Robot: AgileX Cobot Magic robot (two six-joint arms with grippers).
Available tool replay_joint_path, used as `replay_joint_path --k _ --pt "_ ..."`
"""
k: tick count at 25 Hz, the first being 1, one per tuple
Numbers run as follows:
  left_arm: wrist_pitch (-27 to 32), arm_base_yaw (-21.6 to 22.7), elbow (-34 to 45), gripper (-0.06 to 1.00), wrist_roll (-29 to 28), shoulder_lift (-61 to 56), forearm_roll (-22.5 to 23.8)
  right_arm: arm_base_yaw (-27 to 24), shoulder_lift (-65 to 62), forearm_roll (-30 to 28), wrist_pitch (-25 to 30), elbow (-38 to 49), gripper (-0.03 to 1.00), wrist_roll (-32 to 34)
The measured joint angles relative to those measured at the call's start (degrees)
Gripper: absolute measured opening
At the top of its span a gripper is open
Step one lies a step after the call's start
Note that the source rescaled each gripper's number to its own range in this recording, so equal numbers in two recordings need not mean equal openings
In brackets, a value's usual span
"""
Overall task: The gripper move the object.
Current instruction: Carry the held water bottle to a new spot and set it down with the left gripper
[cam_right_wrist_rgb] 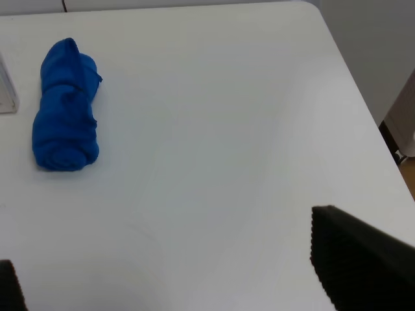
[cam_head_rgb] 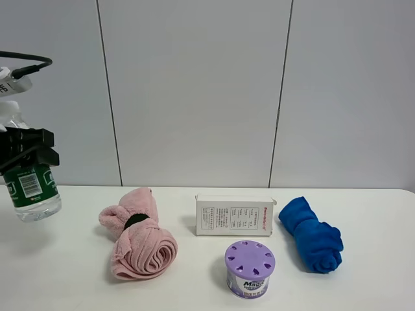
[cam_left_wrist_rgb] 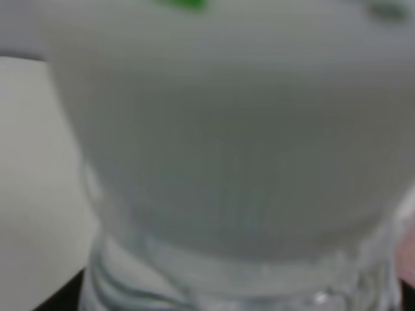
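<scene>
In the exterior high view my left gripper (cam_head_rgb: 26,155), a black claw at the far left, is shut on the clear water bottle (cam_head_rgb: 32,191) with a dark green label. It holds the bottle upright in the air above the table's left end. In the left wrist view the bottle (cam_left_wrist_rgb: 220,162) fills the picture as a blurred pale shape. My right gripper (cam_right_wrist_rgb: 168,285) is out of the exterior high view; in the right wrist view its two dark fingertips (cam_right_wrist_rgb: 356,259) stand wide apart over bare table, with nothing between them.
On the white table (cam_head_rgb: 78,285) lie a rolled pink towel (cam_head_rgb: 137,236), a white rectangular box (cam_head_rgb: 235,215), a purple-lidded round can (cam_head_rgb: 249,268) and a rolled blue towel (cam_head_rgb: 311,234). The blue towel (cam_right_wrist_rgb: 65,123) also shows in the right wrist view, at the picture's upper left.
</scene>
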Motion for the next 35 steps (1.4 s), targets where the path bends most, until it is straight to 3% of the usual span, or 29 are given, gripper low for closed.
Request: replay_joint_path --k 5,10,19,23,35 --pt "-11.43 0.02 2.92 0.03 11.27 4.59 -2.98 0.0 0.0 0.0 0.0 0.0 1.0 0.0" --pt "-14.77 0.02 3.63 0.03 21.52 9.65 -5.63 0.0 0.0 0.0 0.0 0.0 1.0 0.0" --pt "-20.59 0.09 3.58 0.03 29.36 15.14 -11.19 0.0 0.0 0.0 0.0 0.0 1.0 0.0" --pt "-25.14 0.09 3.57 0.03 30.95 17.72 -11.35 0.0 0.0 0.0 0.0 0.0 1.0 0.0" --pt "-28.1 0.09 5.12 0.03 34.3 21.03 -11.68 0.0 0.0 0.0 0.0 0.0 1.0 0.0"
